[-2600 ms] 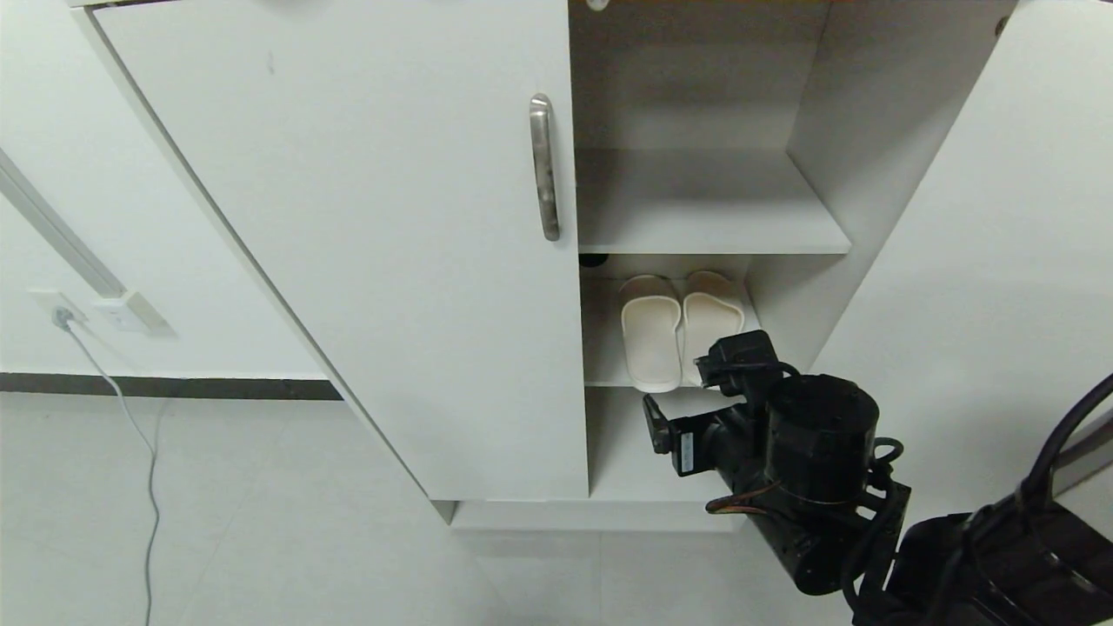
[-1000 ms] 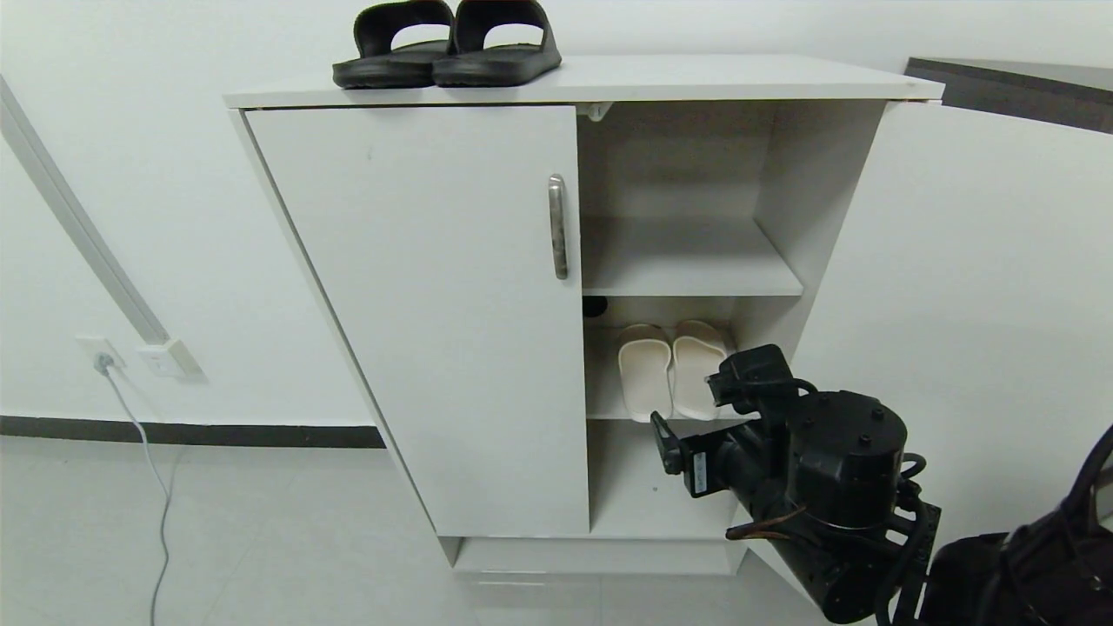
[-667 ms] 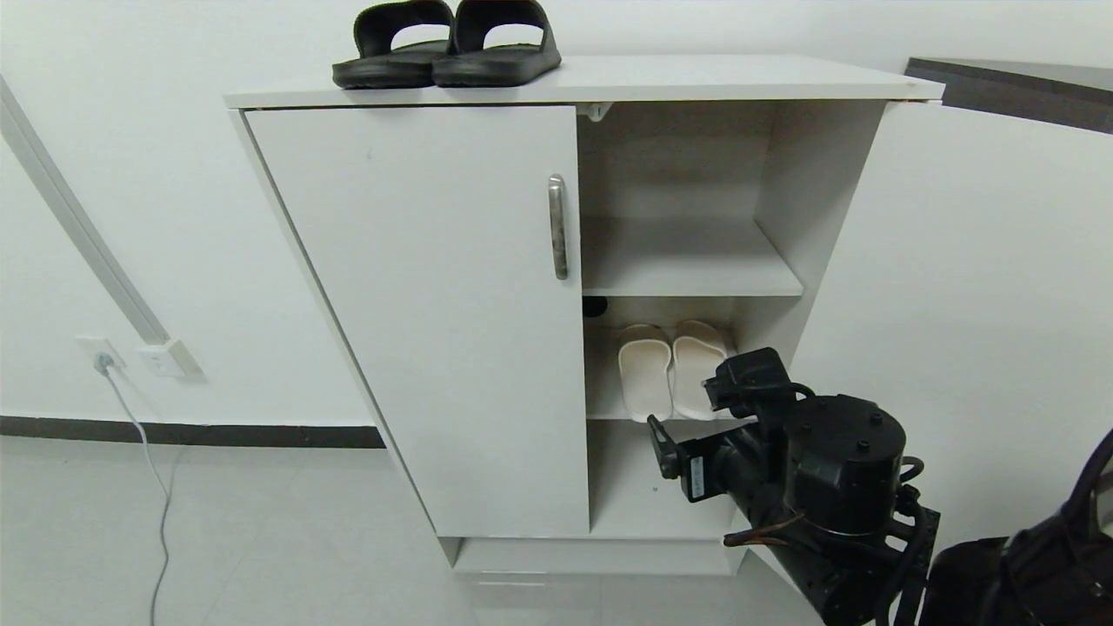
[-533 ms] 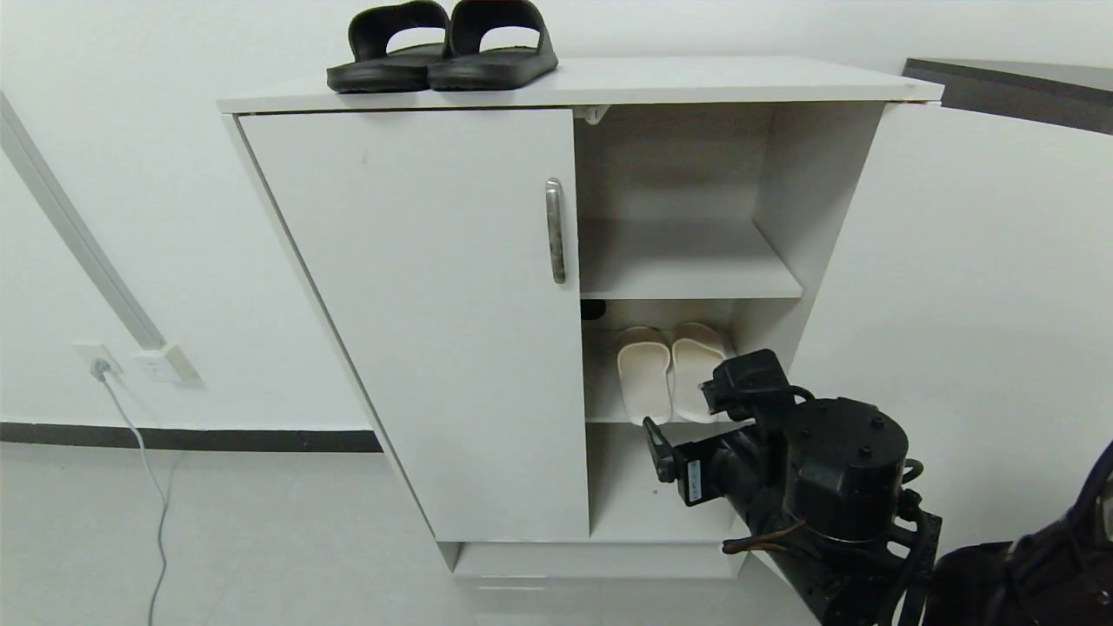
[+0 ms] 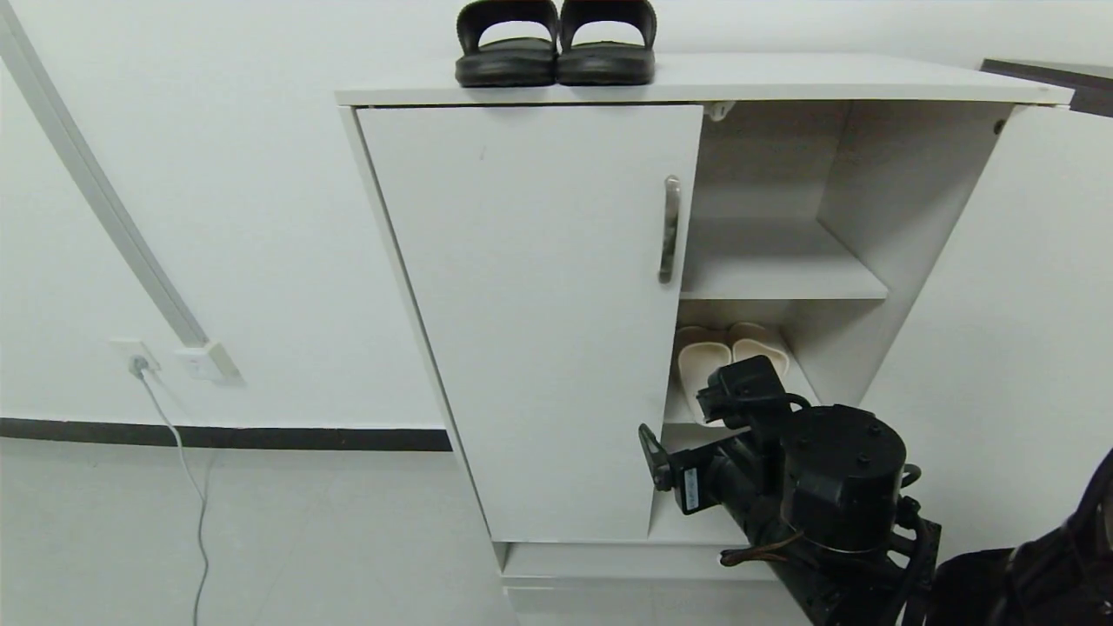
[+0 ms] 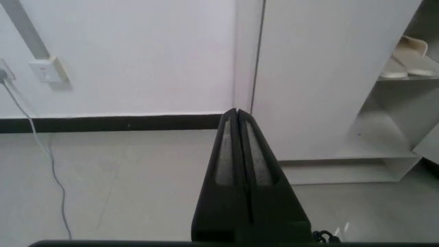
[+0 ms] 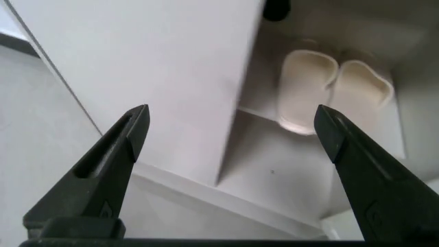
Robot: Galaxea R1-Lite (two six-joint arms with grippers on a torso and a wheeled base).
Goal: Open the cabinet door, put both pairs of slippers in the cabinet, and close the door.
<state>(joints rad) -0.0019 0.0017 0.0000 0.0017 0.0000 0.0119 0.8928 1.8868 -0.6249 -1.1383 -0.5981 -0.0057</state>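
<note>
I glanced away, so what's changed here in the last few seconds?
Only the robot moved, backing off then shifting left. Nothing was gripped or released. The black rubber slippers stay on top of the white cabinet, the cream foam slippers inside it, its right door open, the right hand open and low.

Blk slippers (image 5: 556,48) atop cabinet (image 5: 826,87); white pair (image 5: 704,367) inside, R door (image 5: 1026,348) open.

It looked like a home entryway: a white shoe cabinet (image 5: 530,322) at centre against a bare wall (image 5: 243,174), black slippers (image 5: 556,48) on top, a socket (image 5: 132,356) and cable (image 5: 187,469) at lower left, and a dark skirting strip (image 5: 217,436) above a pale floor (image 5: 261,539).
</note>
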